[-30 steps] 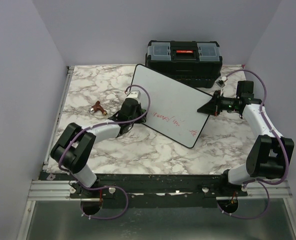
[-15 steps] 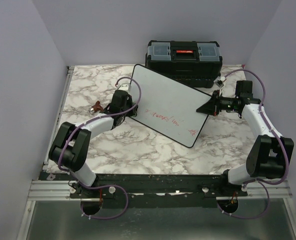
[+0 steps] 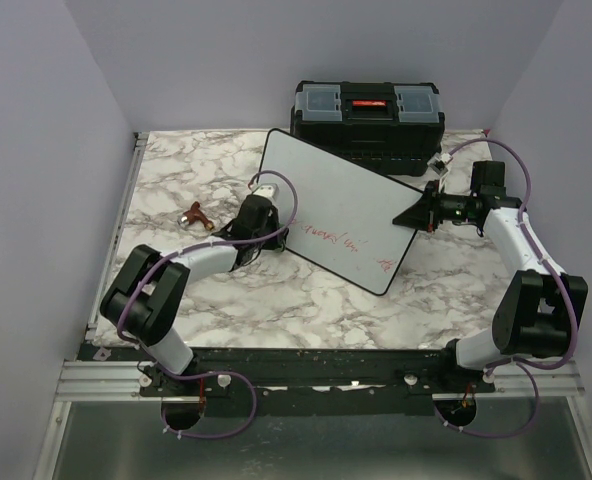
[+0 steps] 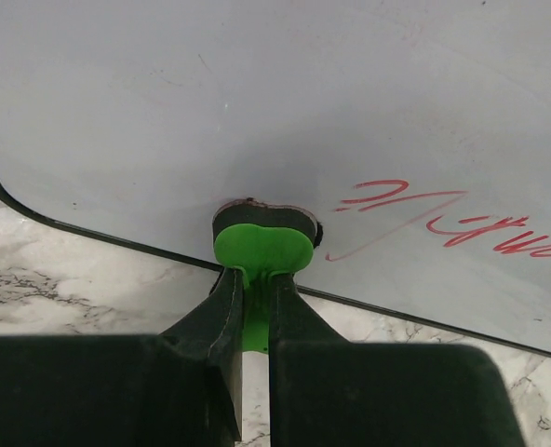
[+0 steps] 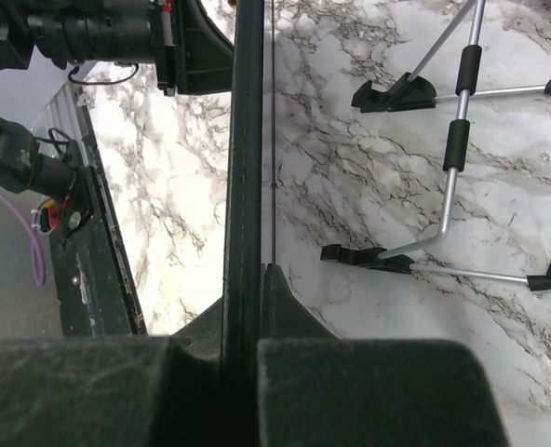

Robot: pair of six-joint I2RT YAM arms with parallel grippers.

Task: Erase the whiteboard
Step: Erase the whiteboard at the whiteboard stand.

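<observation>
L tool [image 4: 255,289] pinches green eraser [image 4: 262,244] on whiteboard [image 4: 257,84], pad mostly hidden. R tool [image 5: 249,284] clamps board's rt edge; red writing [image 4: 443,223] cut off.

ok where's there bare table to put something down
Free: the near strip of table in front of the whiteboard, and the far left corner behind the small brown thing. Crowded: back right, where the toolbox, the board's edge and the right tool meet.

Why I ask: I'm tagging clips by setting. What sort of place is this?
Probably a robot test cell: plain walls enclose a marble-patterned table holding a whiteboard and black toolbox.
</observation>
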